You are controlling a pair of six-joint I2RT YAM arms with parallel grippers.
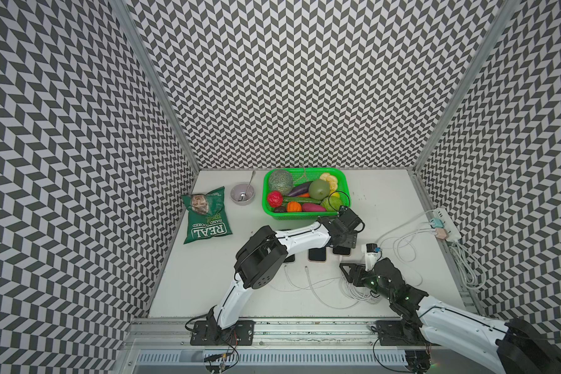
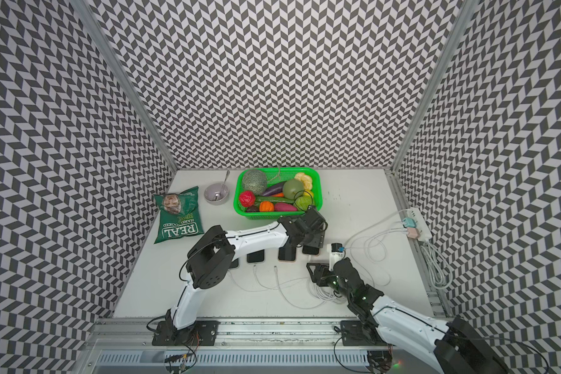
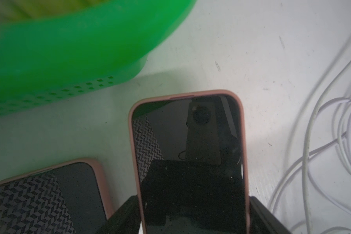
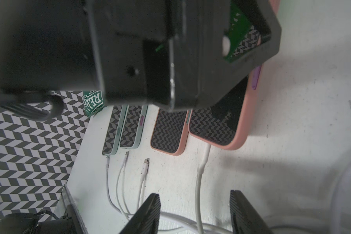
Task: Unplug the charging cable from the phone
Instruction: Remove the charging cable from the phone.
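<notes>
White tabletop (image 1: 386, 194), left pincer (image 3: 190, 216) clamped across pink phone (image 3: 187, 141) edges, right pincer (image 4: 194, 202) parted astride plugged cable (image 4: 204, 160)

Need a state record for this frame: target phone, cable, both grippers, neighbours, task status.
target phone: pink-cased phone, at the robot's right end of a row of four
cable: white charging cable, plug seated in that phone's end
left gripper: shut on the pink-cased phone, a finger on each long side
right gripper: open, jaws either side of the cable, not touching it
neighbours: second pink phone and mint phone, loose connectors lying just short of them
task status: not yet unplugged
</notes>
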